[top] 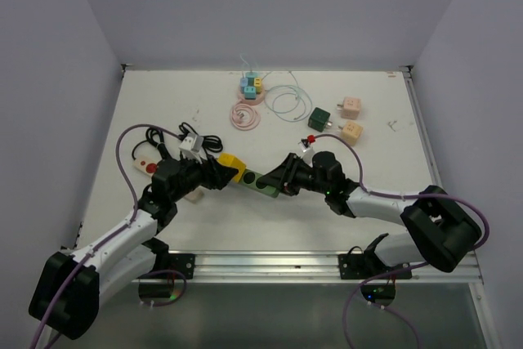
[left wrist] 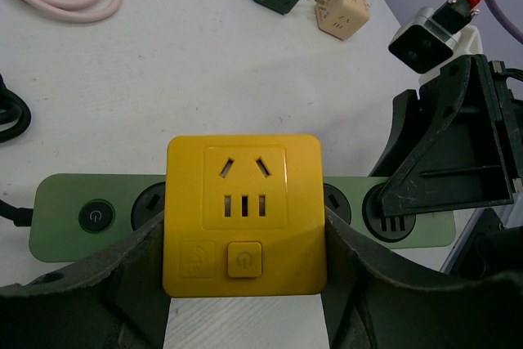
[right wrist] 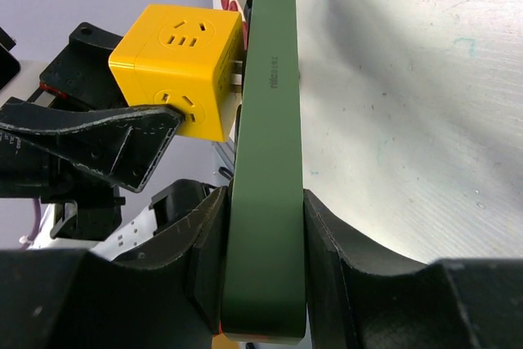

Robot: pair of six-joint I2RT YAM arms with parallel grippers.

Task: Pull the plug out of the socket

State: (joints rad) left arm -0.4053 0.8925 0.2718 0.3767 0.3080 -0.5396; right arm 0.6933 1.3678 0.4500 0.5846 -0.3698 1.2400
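White table point(top: 368, 194) fills the top view, and just below its centre the green power strip point(top: 260, 183) slants down to the right. My right gripper point(top: 282, 177) is clamped on the strip's lower-right end, with a finger pressed against either side of it in the right wrist view. My left gripper point(top: 214, 173) is closed around the yellow plug cube point(top: 231, 166) at the strip's middle, a finger on each side. The cube sits against the strip with a thin gap between them, and metal prongs show in that gap. Its face carries socket slots and a small power button point(left wrist: 243, 261) marked with a power symbol. Faint raised lettering runs along the strip's edge; I cannot read it.
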